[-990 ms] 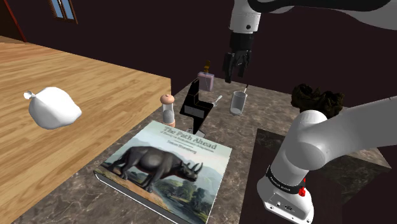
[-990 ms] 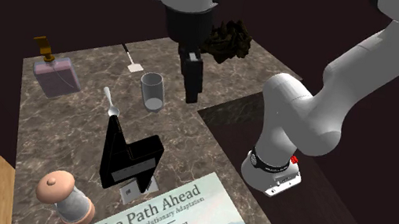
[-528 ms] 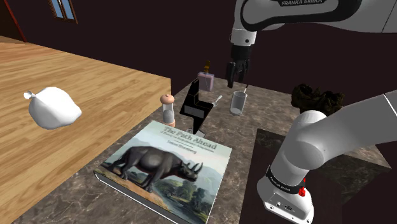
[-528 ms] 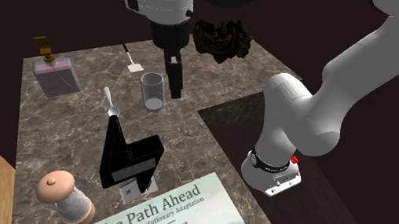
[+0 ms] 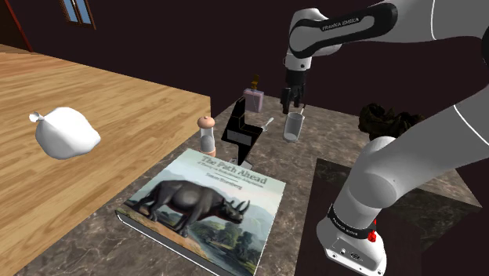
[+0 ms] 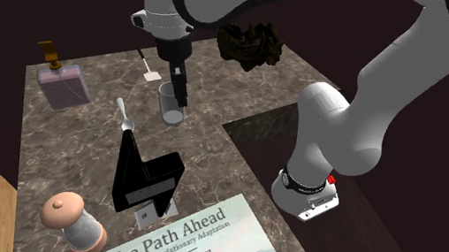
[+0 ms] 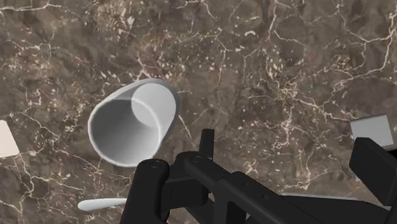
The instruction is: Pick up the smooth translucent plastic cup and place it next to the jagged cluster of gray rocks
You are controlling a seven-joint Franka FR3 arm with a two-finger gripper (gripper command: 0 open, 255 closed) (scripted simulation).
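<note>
Dark brown marble with pale veins is forming the counter [image 5: 329, 145]. Nearest in the shoulder view, the arm's stand [image 5: 447, 235] is sitting at the lower right. A large book [image 5: 208, 200] with a rhinoceros on its cover is lying flat beside it. To that view's left, a white tied bag [image 5: 67, 132] is resting on a wooden table [image 5: 133, 110]. Just beyond the book, a small grinder [image 5: 206, 135] with a rounded pinkish top is standing upright. Near it, a black angular object [image 5: 241, 129] is standing, with a white spoon [image 5: 268, 123] lying just behind it. Further back, the cup [image 5: 294, 125], pale grey and translucent, is standing upright on the marble with its mouth facing up. It is not being held. The black gripper [image 5: 292, 100] is hanging just to one side of the cup, pointing down. In the wrist view its fingers [image 7: 150, 191] are standing apart, so the pincer is open. There the cup [image 7: 130, 124] is sitting off to one side of them rather than between them. In the second exterior view the fingertips are overlapping the rim of the cup [image 6: 172, 105]. A pale purple bottle [image 5: 253, 99] with a gold top is standing behind the black object. Farthest back, the jagged rock cluster [image 5: 388, 121], looking dark brownish-black, is sitting at the counter's far edge. It is well apart from the cup, toward the shoulder view's right.
</note>
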